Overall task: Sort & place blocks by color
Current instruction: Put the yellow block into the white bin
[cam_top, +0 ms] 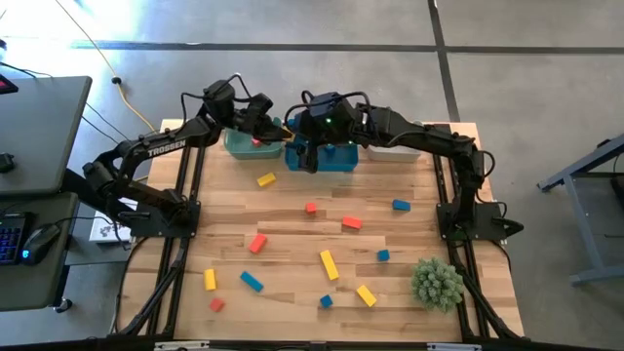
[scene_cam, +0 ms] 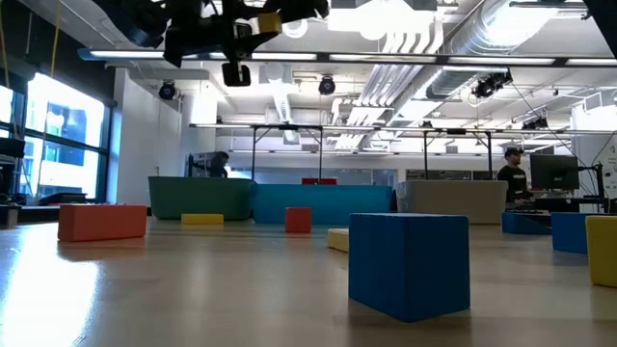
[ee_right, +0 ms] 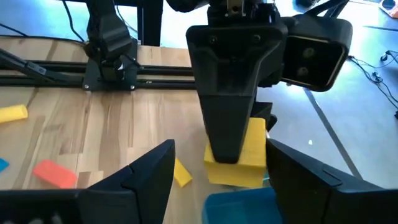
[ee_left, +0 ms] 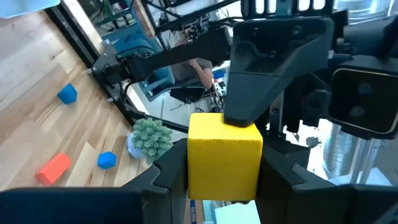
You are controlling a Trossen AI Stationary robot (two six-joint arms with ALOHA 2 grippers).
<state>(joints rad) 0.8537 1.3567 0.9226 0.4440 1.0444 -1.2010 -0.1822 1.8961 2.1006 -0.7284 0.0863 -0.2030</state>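
Behind table-edge bins, left gripper (ee_right: 233,134) half-hides its yellow block (ee_right: 239,155).

Yellow cube (ee_left: 224,155): lifted off the table, pinched between dark fingers, faces roughly square to the left wrist camera; also seen from the right wrist view (ee_right: 239,155), above a blue bin.

Remaining blocks loose on the wooden tabletop, well apart:
- yellow bar (cam_top: 330,264), lying flat, angled
- yellow bar (cam_top: 366,294) near the front edge
- yellow block (cam_top: 266,179) near the bins
- yellow block (cam_top: 210,280)
- red blocks (cam_top: 352,223), (cam_top: 257,243), (cam_top: 311,208)
- blue bar (cam_top: 252,282)
- blue cubes (cam_top: 401,205), (cam_top: 383,255), (cam_top: 326,301)

Small red piece (cam_top: 216,304), possibly orange; too small to tell.
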